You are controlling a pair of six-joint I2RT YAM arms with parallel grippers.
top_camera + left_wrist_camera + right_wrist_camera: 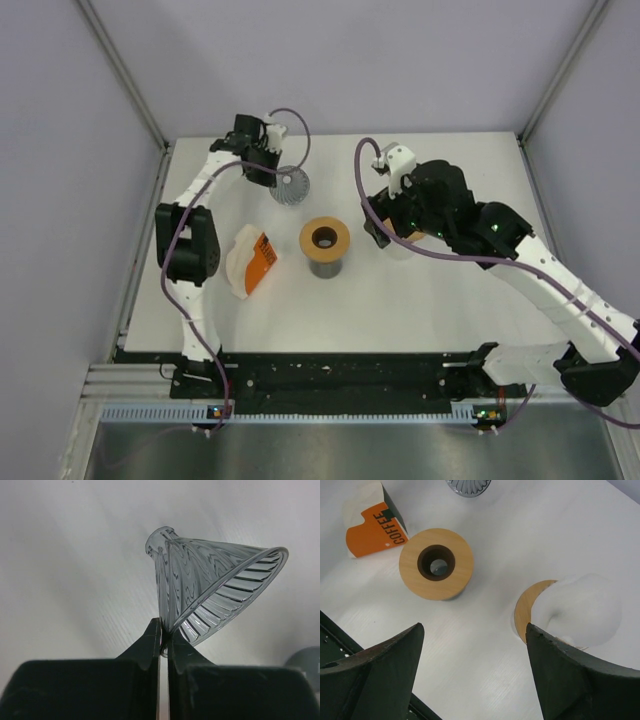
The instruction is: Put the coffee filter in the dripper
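Note:
My left gripper [272, 160] is shut on the rim of the clear ribbed glass dripper [290, 186] at the back of the table. In the left wrist view the gripper [164, 630] pinches the dripper [215, 587], which is tilted on its side above the table. A white paper coffee filter [580, 610] lies on a round wooden disc [525, 612]. My right gripper [474, 630] is open and empty, hovering just left of the filter. In the top view the right gripper [398, 222] hides most of the filter.
A wooden ring stand [324, 240] on a dark cylinder stands mid-table, also in the right wrist view [436, 563]. An orange and white coffee filter box [252, 262] lies to its left, also in the right wrist view [375, 527]. Grey walls enclose the table.

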